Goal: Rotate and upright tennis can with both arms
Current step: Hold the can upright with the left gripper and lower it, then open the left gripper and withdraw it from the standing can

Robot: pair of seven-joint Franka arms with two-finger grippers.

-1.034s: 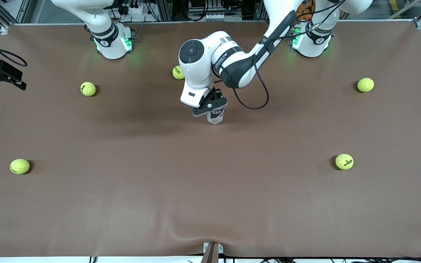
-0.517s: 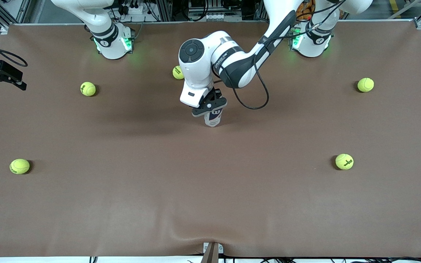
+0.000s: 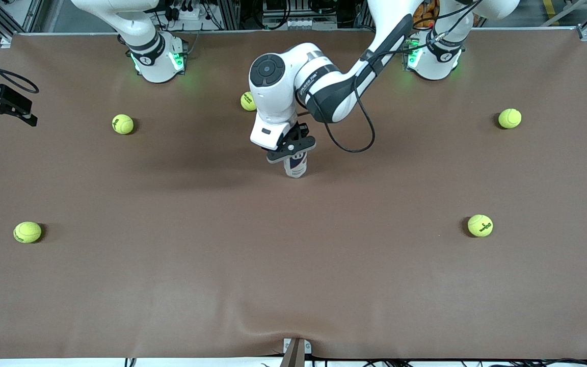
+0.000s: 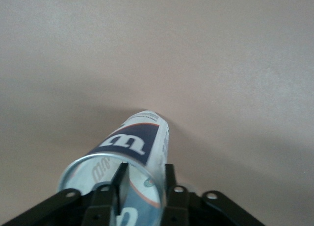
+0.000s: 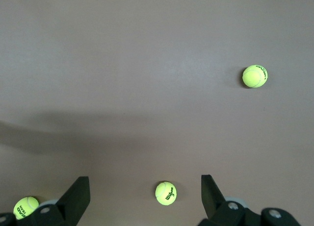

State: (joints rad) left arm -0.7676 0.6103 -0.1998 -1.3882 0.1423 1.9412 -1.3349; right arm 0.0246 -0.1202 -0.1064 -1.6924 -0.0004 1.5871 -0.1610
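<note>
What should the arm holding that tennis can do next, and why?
Probably finish letting go of the tennis can, since its base already seems to sit on the brown table. The left gripper is opening at the can's open silver rim, one finger inside it, and the can looks close to upright. The right gripper waits open above the table.
</note>
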